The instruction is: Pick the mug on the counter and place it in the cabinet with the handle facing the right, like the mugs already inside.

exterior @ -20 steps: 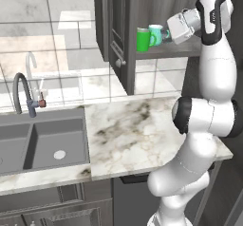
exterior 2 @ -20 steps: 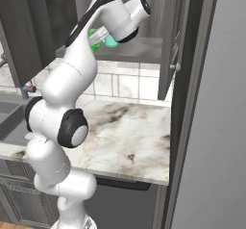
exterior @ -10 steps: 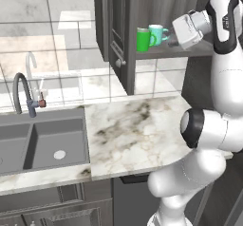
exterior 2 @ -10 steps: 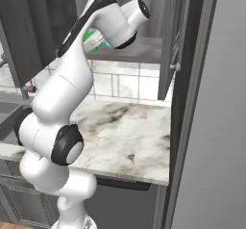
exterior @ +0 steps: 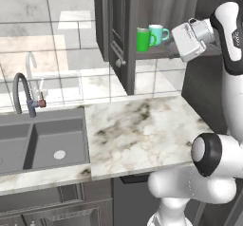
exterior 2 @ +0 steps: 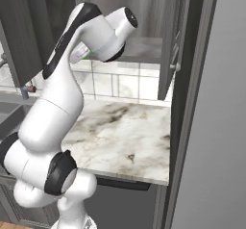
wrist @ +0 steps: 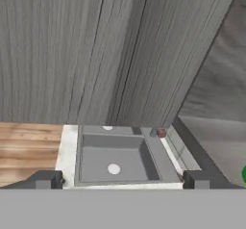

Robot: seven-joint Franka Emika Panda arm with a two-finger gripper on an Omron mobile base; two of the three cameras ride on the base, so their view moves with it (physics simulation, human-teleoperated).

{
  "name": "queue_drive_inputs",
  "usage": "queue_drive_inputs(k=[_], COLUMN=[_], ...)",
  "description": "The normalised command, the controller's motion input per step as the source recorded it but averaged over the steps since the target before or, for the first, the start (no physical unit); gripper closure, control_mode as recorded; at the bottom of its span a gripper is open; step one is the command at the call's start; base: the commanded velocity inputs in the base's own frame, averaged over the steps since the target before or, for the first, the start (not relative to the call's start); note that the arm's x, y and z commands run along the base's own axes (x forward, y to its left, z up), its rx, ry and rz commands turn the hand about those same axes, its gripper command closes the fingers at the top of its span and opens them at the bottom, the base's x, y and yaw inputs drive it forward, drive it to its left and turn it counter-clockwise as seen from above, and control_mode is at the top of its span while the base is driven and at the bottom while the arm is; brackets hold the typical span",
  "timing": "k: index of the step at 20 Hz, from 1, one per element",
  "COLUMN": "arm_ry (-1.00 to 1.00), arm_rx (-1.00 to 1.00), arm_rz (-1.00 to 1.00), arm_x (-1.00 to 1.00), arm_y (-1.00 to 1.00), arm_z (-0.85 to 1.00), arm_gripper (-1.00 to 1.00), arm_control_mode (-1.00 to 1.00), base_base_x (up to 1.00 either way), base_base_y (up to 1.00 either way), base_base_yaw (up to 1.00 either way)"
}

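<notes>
The green mug [exterior: 143, 40] stands upright on the cabinet [exterior: 161, 2] shelf, at its left front. Its handle [exterior: 153, 39] points right, toward the teal mug [exterior: 158, 32] just behind it. My gripper [exterior: 173, 54] hovers to the right of both mugs, apart from them and level with the shelf. The hand view shows it open [wrist: 122, 180], fingertips [wrist: 45, 179] wide apart with nothing between them, and a sliver of the green mug [wrist: 244, 174] at the right edge. The marble counter [exterior: 142, 130] lies bare below. The small white mug is hidden.
The open cabinet door [exterior: 116, 25] with its knob [exterior: 117, 62] juts out left of the mugs; a second door [exterior 2: 168, 35] hangs open on the right. A grey sink [exterior: 42, 139] and faucet [exterior: 21, 89] lie left of the counter. A tall panel [exterior 2: 202, 103] borders the right.
My gripper has drawn back to the right and slightly down, away from the green mug. The mug stays on the shelf beside the teal one.
</notes>
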Motion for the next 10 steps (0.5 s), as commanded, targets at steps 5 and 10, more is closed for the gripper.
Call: queue_drive_inputs(k=[5,10], arm_ry=[-0.01,-0.02], arm_rx=[0.0,-0.01], arm_rz=[0.0,-0.01], arm_x=[-0.64,-0.69], arm_y=[0.38,0.33], arm_z=[-0.36,-0.37], arm_gripper=[-1.0,-1.0], arm_control_mode=[-1.0,-1.0], base_base_x=[0.0,0.0], base_base_y=[0.0,0.0], base_base_yaw=[0.0,0.0])
